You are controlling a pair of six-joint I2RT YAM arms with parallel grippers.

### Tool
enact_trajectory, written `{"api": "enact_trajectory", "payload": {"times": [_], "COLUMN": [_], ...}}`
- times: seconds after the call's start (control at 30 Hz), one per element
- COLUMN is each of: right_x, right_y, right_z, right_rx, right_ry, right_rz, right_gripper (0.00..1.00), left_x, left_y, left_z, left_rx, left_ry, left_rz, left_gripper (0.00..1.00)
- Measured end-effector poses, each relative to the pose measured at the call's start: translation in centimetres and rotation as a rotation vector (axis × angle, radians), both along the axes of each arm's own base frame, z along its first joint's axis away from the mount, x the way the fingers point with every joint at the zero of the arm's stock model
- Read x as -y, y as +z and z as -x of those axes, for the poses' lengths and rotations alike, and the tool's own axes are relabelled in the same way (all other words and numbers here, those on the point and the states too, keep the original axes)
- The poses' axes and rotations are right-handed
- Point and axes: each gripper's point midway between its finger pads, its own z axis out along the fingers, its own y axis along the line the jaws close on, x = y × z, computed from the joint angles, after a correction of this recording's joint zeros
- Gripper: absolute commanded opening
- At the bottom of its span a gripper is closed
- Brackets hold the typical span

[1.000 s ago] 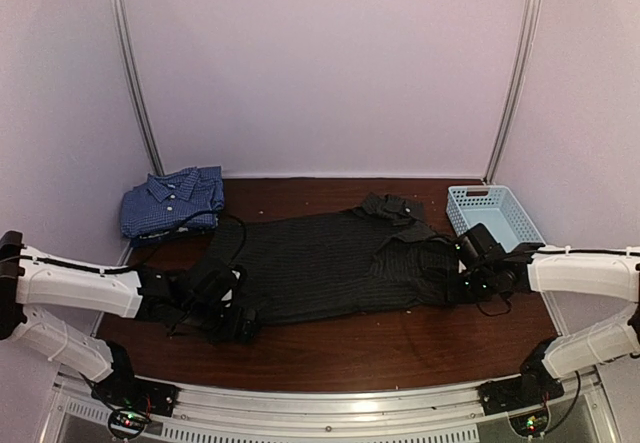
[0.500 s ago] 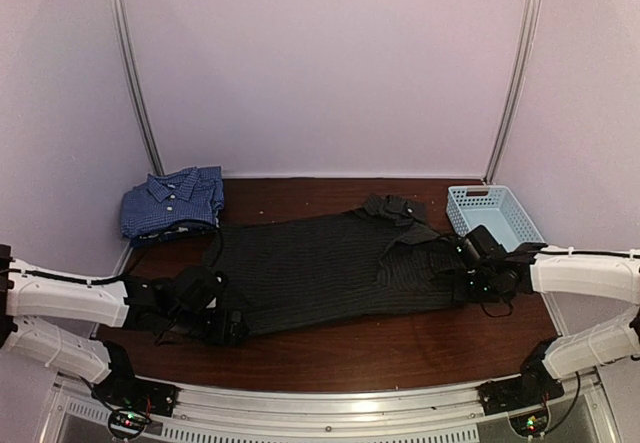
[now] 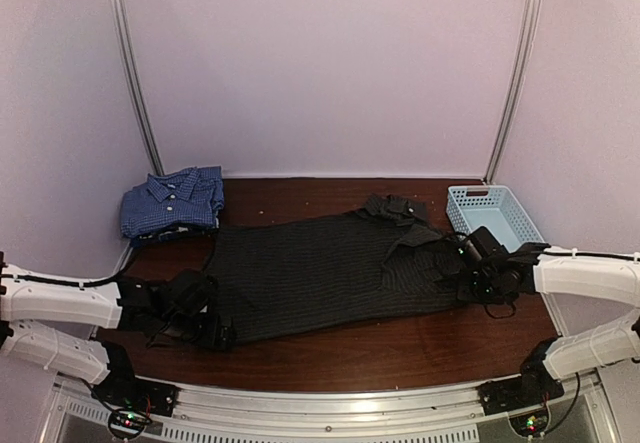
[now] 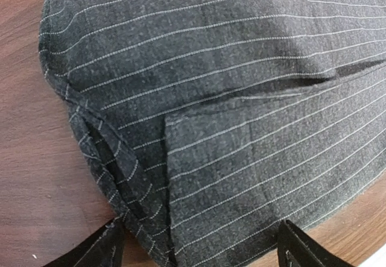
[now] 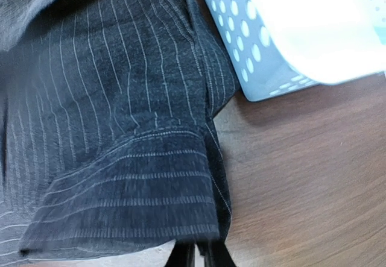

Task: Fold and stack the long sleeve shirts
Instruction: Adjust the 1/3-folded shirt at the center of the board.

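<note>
The black pinstriped shirt (image 3: 320, 268) lies spread across the middle of the table, collar to the right. The blue checked shirt (image 3: 170, 201) sits folded at the back left. My left gripper (image 3: 220, 331) is open at the black shirt's near left hem; in the left wrist view the hem (image 4: 199, 176) lies between the widely spread fingertips (image 4: 90, 252). My right gripper (image 3: 465, 285) is at the shirt's right end. In the right wrist view its fingers (image 5: 181, 256) stand almost together, pinching the edge of a striped sleeve cuff (image 5: 139, 188).
A light blue plastic basket (image 3: 493, 213) stands at the back right, just beyond the right gripper and touching the black shirt's sleeve (image 5: 205, 80). Bare brown table (image 3: 400, 348) runs along the near edge. White walls and metal posts close in the back.
The left arm has drawn back to the left and toward the near edge, and its gripper now sits at the shirt's near left hem. The right gripper has barely moved.
</note>
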Motion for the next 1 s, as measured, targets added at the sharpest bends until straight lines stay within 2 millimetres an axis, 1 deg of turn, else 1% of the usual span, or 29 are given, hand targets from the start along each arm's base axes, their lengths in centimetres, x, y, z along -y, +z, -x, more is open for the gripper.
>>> {"api": "enact_trajectory", "payload": {"times": [0.17,0.23,0.33,0.4,0.5,0.57,0.63,0.7,0.8,0.87,1.0], "right_x": [-0.5,-0.9,-1.7,-2.9,-5.6,-7.2,-8.8,-10.3,-11.7,-12.5,-12.9], "right_y": [1.2,1.7,2.2,3.0,5.0,6.1,6.6,6.2,4.6,2.8,-0.9], "right_z": [0.5,0.8,1.5,1.7,1.4,0.8,0.0,-1.1,-2.3,-3.1,-3.6], "right_rx": [0.036,0.045,0.046,0.054,0.096,0.123,0.137,0.134,0.105,0.074,0.004], "right_ry": [0.004,0.016,0.047,0.085,0.158,0.196,0.232,0.26,0.287,0.303,0.322], "right_rz": [-0.037,-0.047,-0.042,-0.048,-0.081,-0.103,-0.112,-0.098,-0.056,-0.021,0.029], "right_gripper": [0.42,0.46,0.49,0.48,0.47,0.46,0.46,0.46,0.45,0.45,0.43], "left_x": [0.0,0.3,1.2,2.0,3.3,4.1,4.9,5.8,6.8,7.2,7.8], "left_y": [0.1,0.7,2.2,3.4,5.0,5.4,5.5,5.2,4.4,3.7,2.5], "left_z": [0.0,-0.3,-1.1,-1.9,-3.0,-3.5,-4.1,-4.5,-4.8,-5.0,-5.0], "left_rx": [-0.006,0.004,0.039,0.071,0.113,0.13,0.139,0.142,0.139,0.13,0.116], "left_ry": [-0.014,-0.024,-0.042,-0.057,-0.087,-0.108,-0.129,-0.151,-0.174,-0.184,-0.2], "left_rz": [-0.02,-0.019,-0.004,0.008,0.026,0.03,0.032,0.035,0.034,0.031,0.023], "left_gripper": [0.9,0.9,0.9,0.91,0.9,0.9,0.9,0.9,0.9,0.9,0.91]}}
